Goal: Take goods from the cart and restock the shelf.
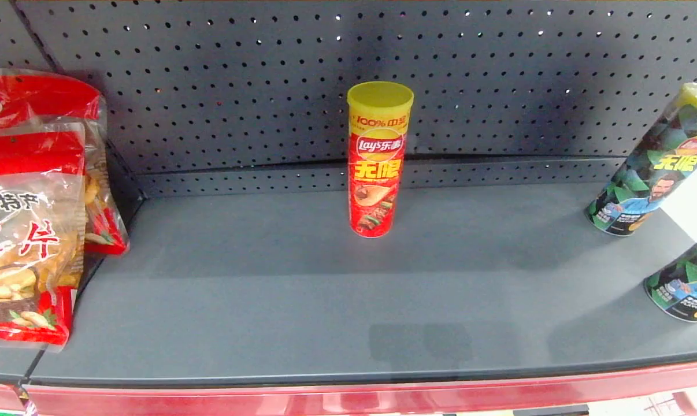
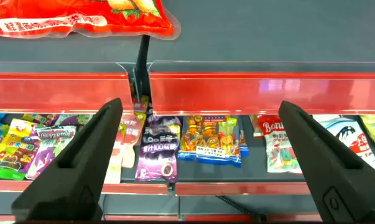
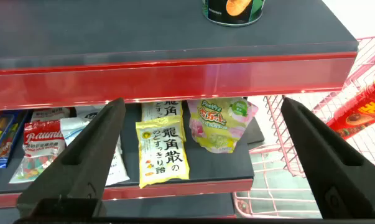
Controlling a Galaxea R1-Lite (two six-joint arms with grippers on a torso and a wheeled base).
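Observation:
A red chip can (image 1: 377, 162) with a yellow lid stands upright near the back of the grey shelf (image 1: 267, 300). My left gripper (image 2: 201, 106) is open and holds nothing; it faces the shelf's red front edge (image 2: 249, 84), below a red snack bag (image 2: 81, 15). My right gripper (image 3: 203, 102) is open too, with nothing in it, and faces the red edge (image 3: 175, 74) under a dark can (image 3: 234, 9). The pink wire cart (image 3: 311, 155) is beside the shelf, with a red can (image 3: 367, 106) lying in it.
Red snack bags (image 1: 30, 219) lean at the shelf's left end. Two dark green cans (image 1: 649, 167) (image 1: 686, 277) stand at the right end. The lower shelf holds several snack packets (image 2: 209, 140) (image 3: 165, 152). A perforated panel (image 1: 267, 75) backs the shelf.

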